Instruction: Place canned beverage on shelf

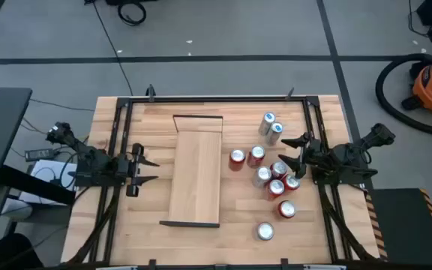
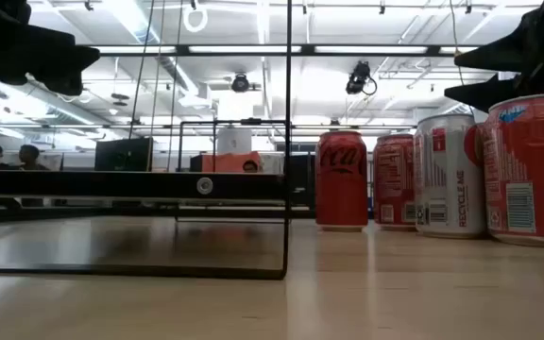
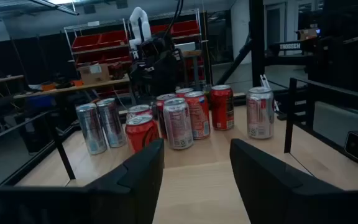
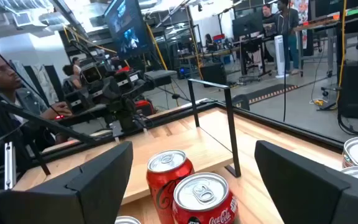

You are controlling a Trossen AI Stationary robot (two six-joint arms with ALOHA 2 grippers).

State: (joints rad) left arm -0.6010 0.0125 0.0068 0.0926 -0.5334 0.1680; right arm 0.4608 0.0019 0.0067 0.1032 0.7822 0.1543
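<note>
Right of the shelf [image 1: 196, 169]: right gripper [image 1: 292, 151] is held with fingers spread, above the clustered cans [image 1: 274, 176], none gripped | left of the shelf: left gripper [image 1: 148, 170] is held with fingers apart, empty | shelf is laid flat mid-table, no can on it

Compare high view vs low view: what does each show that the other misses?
Only the high view: the whole shelf from above with no can on it, both open grippers, left and right, and silver cans apart from the cluster. Only the low view: can labels such as "RECYCLE ME" and the room behind. Both: the shelf's dark end rim and red cans standing on the table.
</note>
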